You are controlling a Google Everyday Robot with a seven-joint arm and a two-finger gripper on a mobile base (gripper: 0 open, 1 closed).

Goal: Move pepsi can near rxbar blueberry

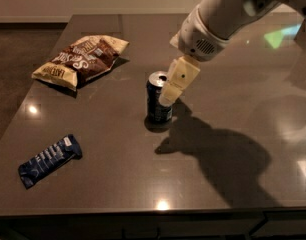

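Now the gripper [166,99] is seen at the pepsi can's [154,104] right-edge side; the jaws' state cannot be told. The rxbar blueberry [49,160] is set by the front-left corner.

Upright pepsi can [155,106], tool [166,99] just beside its rim; rxbar blueberry [49,160] well apart.

We see the small dark blue metal pepsi can [156,108] upright mid-table on the dark glossy tabletop [118,189]. The cream two-finger gripper [167,100] sits at the can's upper right side. The flat navy rxbar blueberry wrapper [49,160] lies front-left, well apart from it, and the crinkled brown-and-cream chip bag [80,59] lies behind-left.
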